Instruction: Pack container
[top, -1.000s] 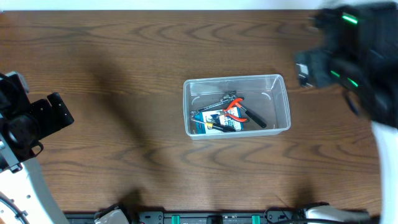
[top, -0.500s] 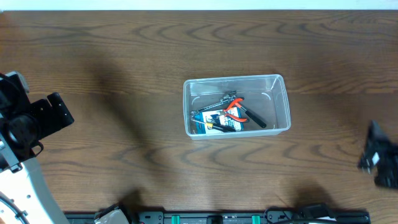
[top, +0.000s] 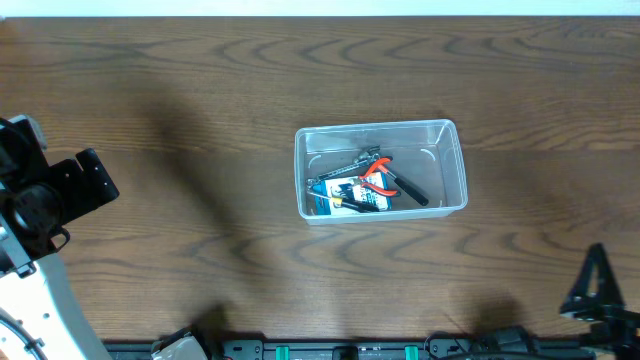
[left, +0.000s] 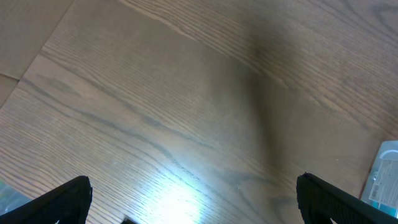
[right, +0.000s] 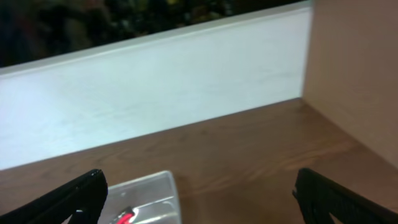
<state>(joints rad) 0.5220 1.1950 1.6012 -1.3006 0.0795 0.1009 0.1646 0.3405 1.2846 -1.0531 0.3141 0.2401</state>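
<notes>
Overhead: one container (top: 446, 166), one red pliers (top: 378, 180)

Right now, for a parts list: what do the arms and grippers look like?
The left gripper and right gripper are both black, each with two tapering fingers. The left arm has a white, rounded link behind a boxy black wrist. No markings are legible.

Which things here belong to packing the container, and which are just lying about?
Part of the job:
- container
- red pliers, inside it
- blue-and-white box, inside it
- black-handled tool, inside it
- grey metal tool, inside it

Not part of it:
- table
- white board behind the table
</notes>
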